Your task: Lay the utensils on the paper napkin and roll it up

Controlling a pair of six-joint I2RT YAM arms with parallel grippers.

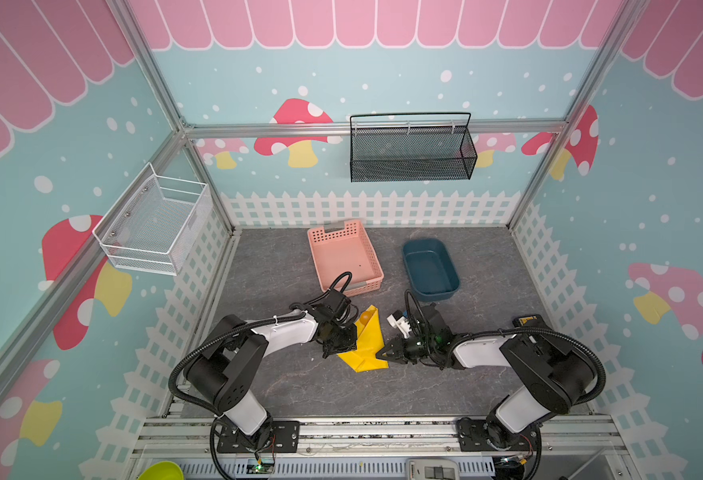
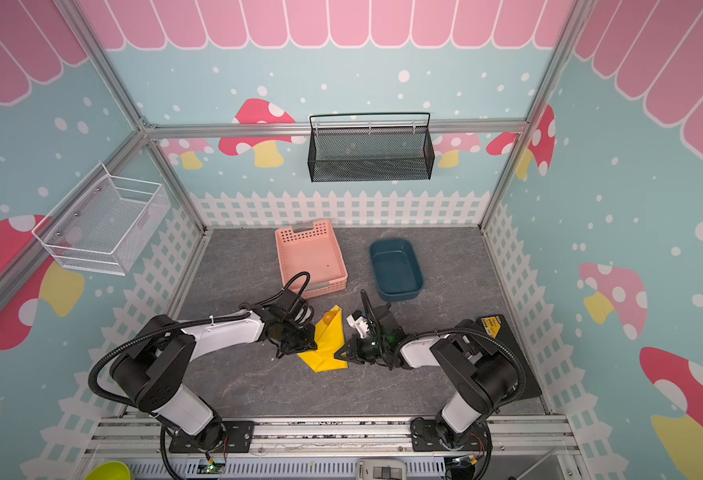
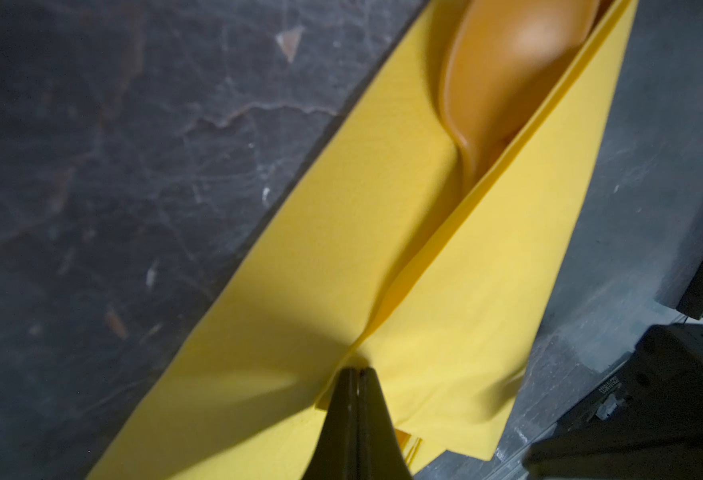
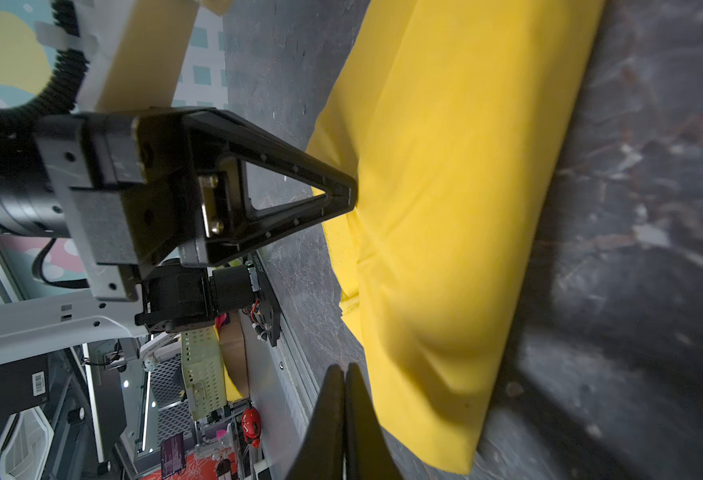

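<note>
**ROLLING STEP IN HAND**

Grey stone-look table (image 1: 291, 386), mushroom-print walls. Napkin (image 1: 368, 347) lies lower centre in both top views, folded over the spoon (image 1: 365, 318), whose bowl alone shows at its upper end. Left gripper (image 3: 358, 372): jaws closed, tips pressing the fold. Right gripper (image 1: 379, 356): jaws closed, at the napkin's right edge. Next, by judgement: roll evenly, without tearing. Basket (image 1: 343, 255) and tub (image 1: 431, 270), above: empty.

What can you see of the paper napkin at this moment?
The paper napkin is thin, bright yellow, folded into a long creased bundle lying on the grey tabletop in front of the pink basket. An orange spoon bowl pokes from the end nearest the basket. The shut left gripper presses on its fold. The shut right gripper sits at its edge.
</note>
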